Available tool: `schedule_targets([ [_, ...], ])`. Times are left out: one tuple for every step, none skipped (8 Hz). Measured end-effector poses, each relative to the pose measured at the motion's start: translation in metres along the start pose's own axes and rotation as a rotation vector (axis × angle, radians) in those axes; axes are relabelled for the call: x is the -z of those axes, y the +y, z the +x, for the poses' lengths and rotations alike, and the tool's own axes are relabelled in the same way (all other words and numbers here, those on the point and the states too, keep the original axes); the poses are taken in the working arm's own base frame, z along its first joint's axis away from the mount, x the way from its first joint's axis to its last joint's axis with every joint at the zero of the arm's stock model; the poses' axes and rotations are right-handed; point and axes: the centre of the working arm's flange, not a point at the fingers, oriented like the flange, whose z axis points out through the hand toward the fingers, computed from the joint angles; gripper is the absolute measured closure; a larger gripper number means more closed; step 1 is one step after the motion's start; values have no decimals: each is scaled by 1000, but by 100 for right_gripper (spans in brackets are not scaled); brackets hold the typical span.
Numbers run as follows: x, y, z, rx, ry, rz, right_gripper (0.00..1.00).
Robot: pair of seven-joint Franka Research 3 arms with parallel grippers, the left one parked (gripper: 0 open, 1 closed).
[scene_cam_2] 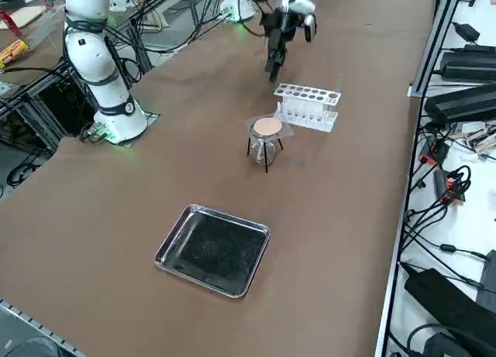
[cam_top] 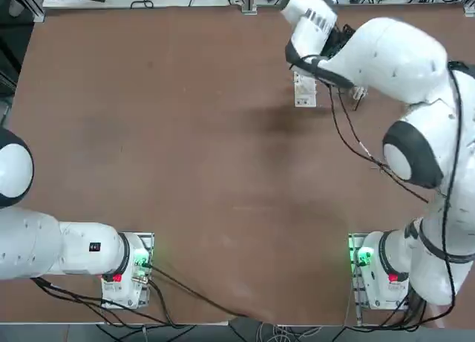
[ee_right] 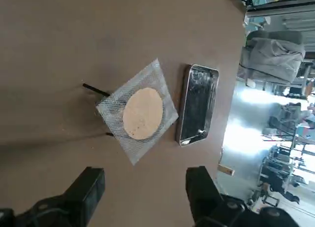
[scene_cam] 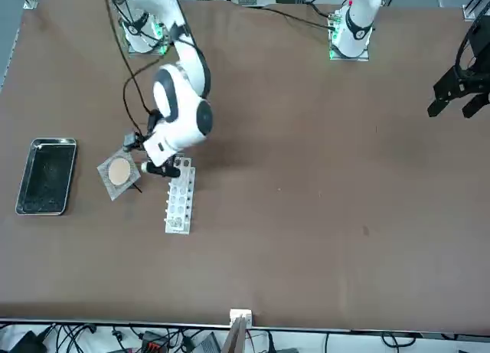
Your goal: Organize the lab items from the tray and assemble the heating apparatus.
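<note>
Tray (scene_cam_2: pixel 213 251) emptied, set apart near table edge. Mesh (scene_cam_2: pixel 267 127) seated on ring stand (scene_cam_2: pixel 264 149) over burner (scene_cam_2: pixel 262 152), beside rack (scene_cam_2: pixel 308 106). Right gripper (ee_right: pixel 145 190) released, nothing grasped, raised above. Assembly judged complete.

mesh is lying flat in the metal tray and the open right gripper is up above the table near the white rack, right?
Not quite. The mesh is not in the tray; it sits on top of the black ring stand, over the glass burner, as the right side view shows. The tray holds none of them. The rest stands: the right gripper is open, above the table near the white rack.
</note>
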Motion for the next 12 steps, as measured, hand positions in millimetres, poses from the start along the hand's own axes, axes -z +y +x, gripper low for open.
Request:
schedule_targets([
  [5, 38, 3, 0, -7, 69, 0],
  [6, 74, 5, -6, -15, 135, 0],
  [4, 105, 6, -16, -20, 198, 0],
  [0, 130, 7, -28, -21, 263, 0],
  [-4, 150, 9, -44, -19, 327, 0],
  [-12, 168, 12, -52, -24, 392, 0],
  [-23, 188, 16, -51, -28, 460, 0],
  [-33, 211, 21, -47, -25, 524, 0],
  [-45, 234, 25, -42, -18, 583, 0],
  [-55, 254, 27, -39, -11, 630, 0],
  [-65, 271, 29, -46, -2, 668, 0],
  [-71, 287, 30, -62, 9, 702, 0],
])
